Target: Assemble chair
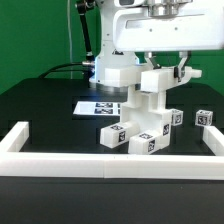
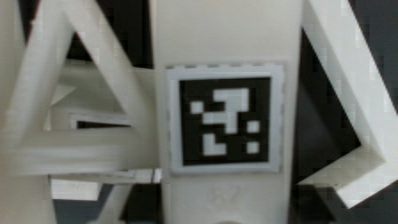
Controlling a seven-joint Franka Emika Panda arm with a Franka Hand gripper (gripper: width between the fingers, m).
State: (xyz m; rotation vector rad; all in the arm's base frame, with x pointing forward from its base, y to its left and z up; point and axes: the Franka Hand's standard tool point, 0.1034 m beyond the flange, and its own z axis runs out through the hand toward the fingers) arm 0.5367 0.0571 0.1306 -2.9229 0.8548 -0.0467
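You are looking at the gripper hanging above the middle of the table, with its jaws drawn about half closed. It is pinching the bar that is lying crosswise at the top of the partly built chair. The chair is sitting near the centre of the table, a little toward the front edge, and its lower blocks are showing their black-and-white tags to the exterior view.

In the wrist view the bar is filling the middle of the frame, and a square tag is facing the camera squarely on its front. The pale slanted shapes on either side are too blurred for you to tell apart.

A small loose block with its own tag is lying apart from the chair, toward the table's edge at the exterior view's right. The marker board is lying flat just behind the chair, toward the back edge. A white border rail is running along the front edge.
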